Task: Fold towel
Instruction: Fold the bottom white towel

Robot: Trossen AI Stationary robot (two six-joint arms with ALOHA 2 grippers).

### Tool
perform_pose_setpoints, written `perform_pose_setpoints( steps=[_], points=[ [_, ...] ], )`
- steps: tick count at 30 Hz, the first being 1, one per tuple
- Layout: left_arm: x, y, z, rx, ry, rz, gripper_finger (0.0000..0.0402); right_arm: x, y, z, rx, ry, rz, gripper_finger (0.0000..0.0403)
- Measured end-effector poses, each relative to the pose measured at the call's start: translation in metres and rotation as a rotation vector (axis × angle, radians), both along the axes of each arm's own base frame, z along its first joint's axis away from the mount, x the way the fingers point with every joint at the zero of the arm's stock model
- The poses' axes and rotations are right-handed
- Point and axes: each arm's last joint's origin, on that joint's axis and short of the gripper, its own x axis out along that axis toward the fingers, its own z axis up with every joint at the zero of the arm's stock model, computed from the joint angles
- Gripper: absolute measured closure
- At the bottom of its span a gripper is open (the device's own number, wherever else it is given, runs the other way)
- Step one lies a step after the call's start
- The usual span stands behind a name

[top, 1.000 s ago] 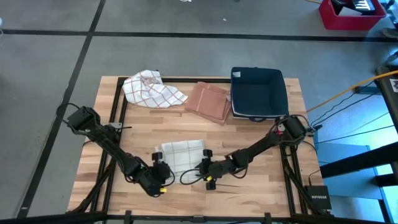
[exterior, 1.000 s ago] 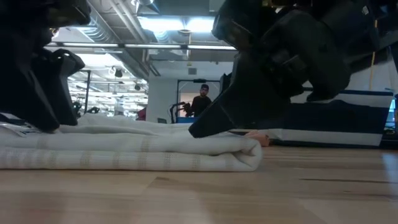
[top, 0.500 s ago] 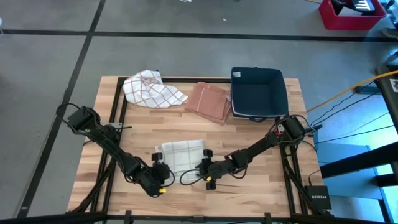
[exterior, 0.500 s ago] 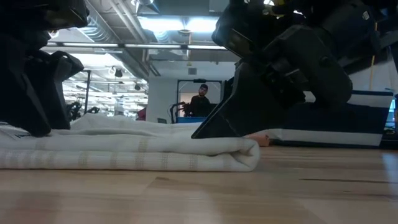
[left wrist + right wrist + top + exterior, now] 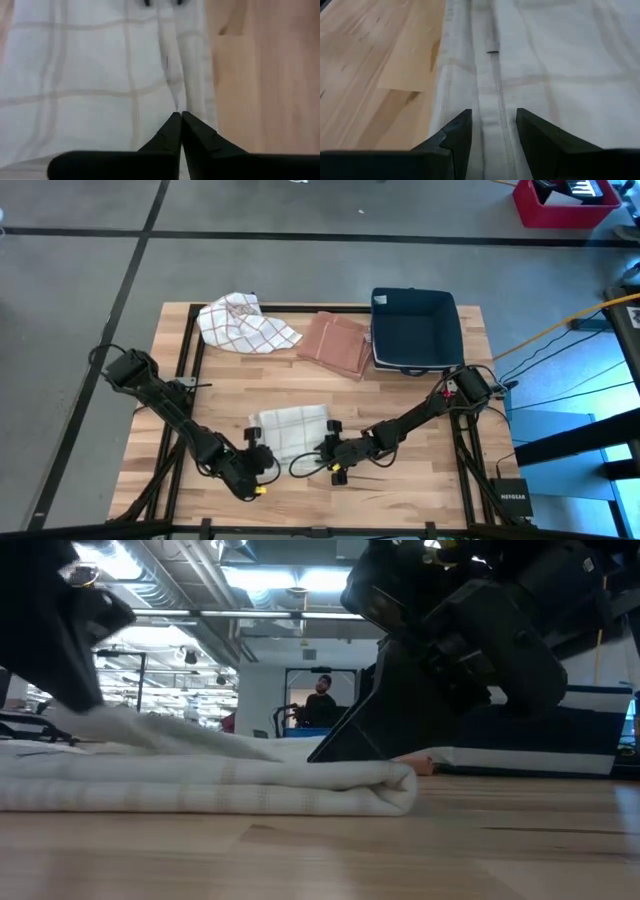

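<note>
Since a second ago my left gripper (image 5: 178, 116) clamped onto the folded white checked cloth towel (image 5: 290, 426), lifting its corner. Right gripper (image 5: 492, 125) sits parted at the towel's other corner.

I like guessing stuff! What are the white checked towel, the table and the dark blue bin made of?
The white checked towel looks like soft woven cloth, likely cotton: it folds, and stitched hems show. The table looks like pale wood with a smooth finish: planks and grain show. The dark blue bin could be plastic or stiff fabric; its matte look leaves that open.

White checked towel (image 5: 291, 426) lies folded, one corner seemingly lifted.
</note>
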Motion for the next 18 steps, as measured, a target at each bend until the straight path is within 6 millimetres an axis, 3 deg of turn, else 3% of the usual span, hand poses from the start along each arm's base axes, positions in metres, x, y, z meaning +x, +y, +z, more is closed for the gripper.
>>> perform_pose_setpoints(
  steps=[6, 18],
  points=[
    [-0.012, -0.009, 0.01, 0.004, 0.045, 0.008, 0.0398, 0.0, 0.0, 0.001, 0.001, -0.003, 0.0, 0.0244],
    [-0.022, -0.009, -0.019, -0.042, 0.178, 0.06, 0.0382, 0.0, 0.0, 0.001, 0.002, -0.002, 0.001, 0.0244]
  ],
)
